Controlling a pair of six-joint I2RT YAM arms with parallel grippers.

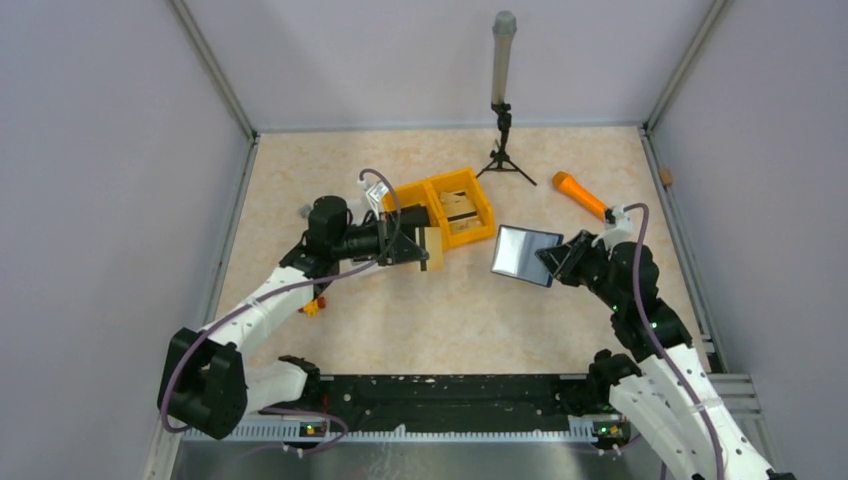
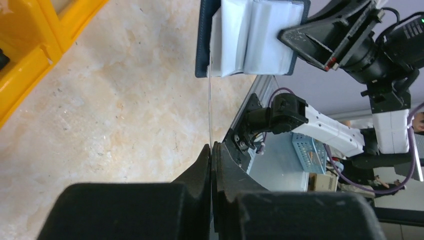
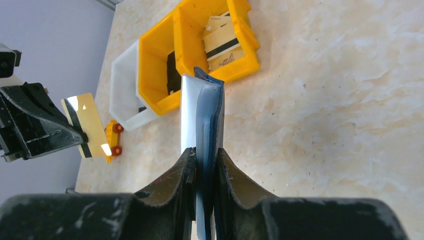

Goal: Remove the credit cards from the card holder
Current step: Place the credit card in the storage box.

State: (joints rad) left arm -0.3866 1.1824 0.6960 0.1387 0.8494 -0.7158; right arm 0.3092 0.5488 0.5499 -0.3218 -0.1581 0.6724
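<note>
My right gripper (image 1: 553, 258) is shut on the card holder (image 1: 523, 254), a navy wallet held above the table with its pale grey inner face towards the left arm. In the right wrist view the card holder (image 3: 208, 112) stands edge-on between the fingers (image 3: 231, 172). My left gripper (image 1: 413, 247) is shut on a tan credit card (image 1: 433, 250) with a dark stripe, held clear of the holder and beside the yellow bin. That credit card (image 2: 209, 107) shows only as a thin edge in the left wrist view, running up towards the card holder (image 2: 250, 37). More tan cards (image 3: 222, 42) lie in the bin.
A yellow two-compartment bin (image 1: 481, 207) stands behind the left gripper, with a white tray (image 3: 123, 85) at its left end. An orange toy car (image 3: 113, 140) lies near the left arm. An orange tool (image 1: 580, 195) and a tripod stand (image 1: 503, 150) are at the back.
</note>
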